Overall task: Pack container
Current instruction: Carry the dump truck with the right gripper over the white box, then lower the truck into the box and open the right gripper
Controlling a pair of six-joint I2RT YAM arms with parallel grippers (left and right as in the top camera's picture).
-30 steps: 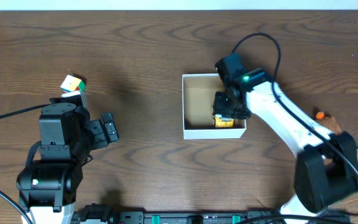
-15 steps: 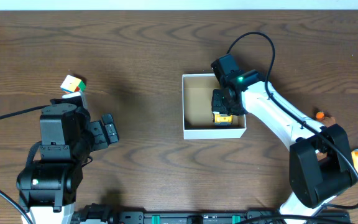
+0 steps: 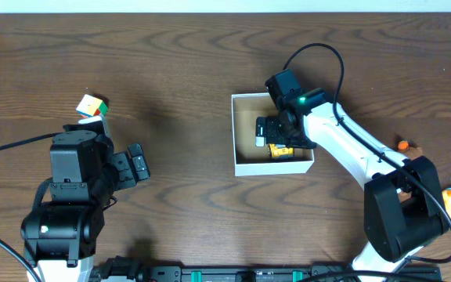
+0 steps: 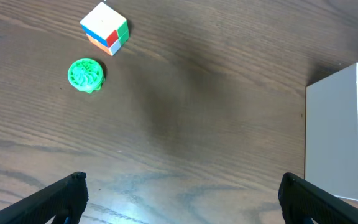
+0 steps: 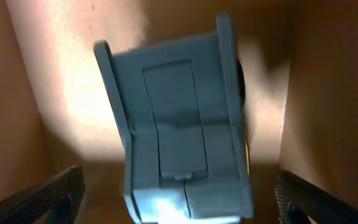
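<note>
Fingers of my right gripper stand spread wide inside the container, one on each side of a grey-blue blocky toy lying on its tan floor, neither touching it. The container sits right of the middle of the wooden table. My left gripper hovers over bare wood, its fingers likewise spread and holding nothing. A colour cube and a green round toy lie near each other beyond it.
</note>
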